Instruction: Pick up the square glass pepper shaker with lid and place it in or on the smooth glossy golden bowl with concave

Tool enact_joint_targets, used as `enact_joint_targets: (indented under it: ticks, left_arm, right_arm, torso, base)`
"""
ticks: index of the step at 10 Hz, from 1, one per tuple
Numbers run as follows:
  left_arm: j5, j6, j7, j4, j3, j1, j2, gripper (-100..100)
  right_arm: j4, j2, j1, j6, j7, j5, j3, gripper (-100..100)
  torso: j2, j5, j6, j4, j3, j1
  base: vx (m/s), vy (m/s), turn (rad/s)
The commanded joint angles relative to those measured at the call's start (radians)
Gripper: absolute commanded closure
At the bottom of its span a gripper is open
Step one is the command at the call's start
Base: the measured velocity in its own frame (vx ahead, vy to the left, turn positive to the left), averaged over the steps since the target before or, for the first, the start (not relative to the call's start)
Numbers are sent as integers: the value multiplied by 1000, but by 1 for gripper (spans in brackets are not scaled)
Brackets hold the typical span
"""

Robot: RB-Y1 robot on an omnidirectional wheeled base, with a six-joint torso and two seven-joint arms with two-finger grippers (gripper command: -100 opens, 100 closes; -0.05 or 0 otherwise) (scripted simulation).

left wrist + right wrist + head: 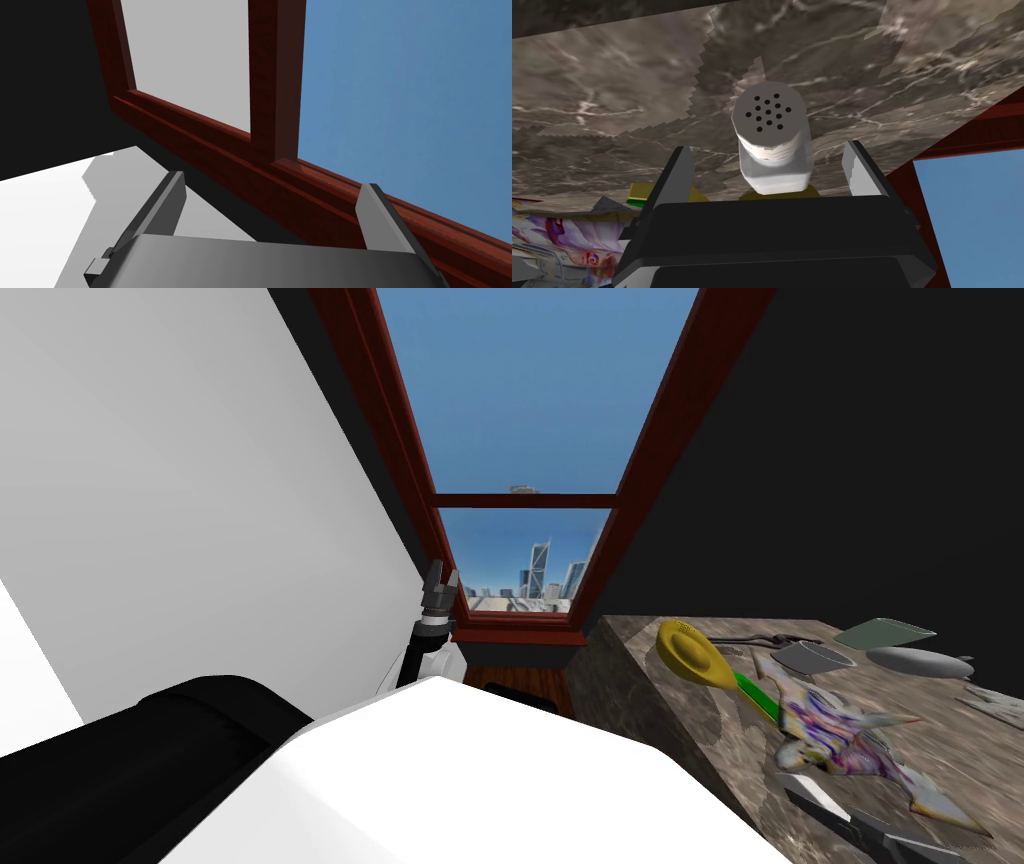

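Note:
The pepper shaker (772, 145) is a pale grey squarish body with a round lid pierced by several holes. It stands between the fingers of my right gripper (768, 150), which is open, with a gap on each side of the shaker. Yellow patches of the golden bowl (777, 193) show just under the shaker's base, above the gripper's body. In the head view the golden bowl (695, 653) lies near the left edge of the marble counter (650, 688). My left gripper (440, 584) points up beside the window, open and holding nothing (270, 187).
On the counter past the bowl lie a green-handled piece (755, 693), a multicoloured crumpled object (840, 738), a grey cup (812, 657), a green dish (885, 634) and a grey plate (918, 662). A red-framed window (525, 498) stands ahead; a white wall is on the left.

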Motion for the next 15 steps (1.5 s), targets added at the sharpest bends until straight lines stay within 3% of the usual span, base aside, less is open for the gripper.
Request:
enact_joint_targets:
  ticks: [1, 2, 3, 4, 6, 7, 9, 12, 13, 15]
  left_arm:
    - [0, 0, 0, 0, 0, 0, 0, 0]
    - [0, 0, 0, 0, 0, 0, 0, 0]
    - [0, 0, 0, 0, 0, 0, 0, 0]
    - [0, 0, 0, 0, 0, 0, 0, 0]
    - [0, 0, 0, 0, 0, 0, 0, 0]
    - [0, 0, 0, 0, 0, 0, 0, 0]
    - [0, 0, 0, 0, 0, 0, 0, 0]
    - [0, 0, 0, 0, 0, 0, 0, 0]
    - [0, 0, 0, 0, 0, 0, 0, 0]
    - [0, 0, 0, 0, 0, 0, 0, 0]
  right_arm:
    - [37, -1, -1, -9, -2, 1, 0, -100]
    - [63, 40, -16, -53, 26, 27, -17, -100]
    - [92, 40, -16, -76, 26, 27, -17, -100]
    - [127, 40, -16, -81, 26, 27, -17, -100]
    - [137, 40, -16, -81, 26, 27, -17, -100]
    - [166, 80, -31, -124, 53, 53, -35, -100]
    - [236, 80, -31, -154, 53, 53, -35, -100]
    - [260, 84, -47, -169, 55, 60, -28, -100]
    - [254, 82, -43, -162, 53, 58, -30, 100]
    - [255, 81, -43, -162, 54, 59, -30, 100]
  torso:
    - [0, 0, 0, 0, 0, 0]
    - [2, 0, 0, 0, 1, -1]
    - [0, -1, 0, 0, 0, 0]
    - [-1, 0, 0, 0, 0, 1]
    - [2, 0, 0, 0, 1, -1]
    - [2, 0, 0, 1, 1, -2]
    - [-1, 0, 0, 0, 0, 1]
    - [2, 0, 0, 1, 1, -2]
    - [2, -1, 0, 1, 1, -2]
    - [2, -1, 0, 1, 2, -2]
  base:
    - [0, 0, 0]
    - [46, 29, 0]
    - [51, 44, -7]
    - [22, 30, 2]
    - [2, 5, -2]
    - [46, 33, 1]
    - [41, 41, -4]
    - [3, 3, 0]
    - [0, 0, 0]
    - [0, 0, 0]
